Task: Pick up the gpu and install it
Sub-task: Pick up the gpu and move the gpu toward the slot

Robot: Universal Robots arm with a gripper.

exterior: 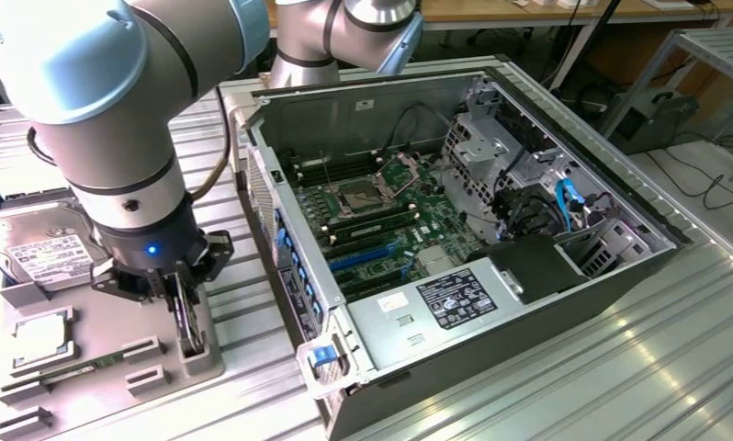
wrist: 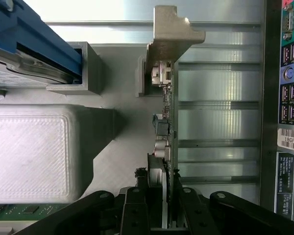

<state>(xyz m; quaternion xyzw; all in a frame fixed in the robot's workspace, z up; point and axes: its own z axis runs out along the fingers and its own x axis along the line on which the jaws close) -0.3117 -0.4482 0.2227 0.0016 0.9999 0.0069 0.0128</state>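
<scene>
Ext view: gripper low over grey fixture on the exterior view's left of open PC case, claw clamped on gpu, which stands on edge in fixture slot; HDD further left

Wrist view: gpu edge-on betw fingers, metal bracket at far end, case rear ports beside

Robotics lab: aluminium bench, opened computer case.

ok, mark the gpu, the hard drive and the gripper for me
gpu [wrist: 172, 39], wrist view: on its pale metal bracket.
hard drive [exterior: 39, 253], exterior view: on its white label.
gripper [wrist: 161, 191], wrist view: midway between the fingertips.
</scene>
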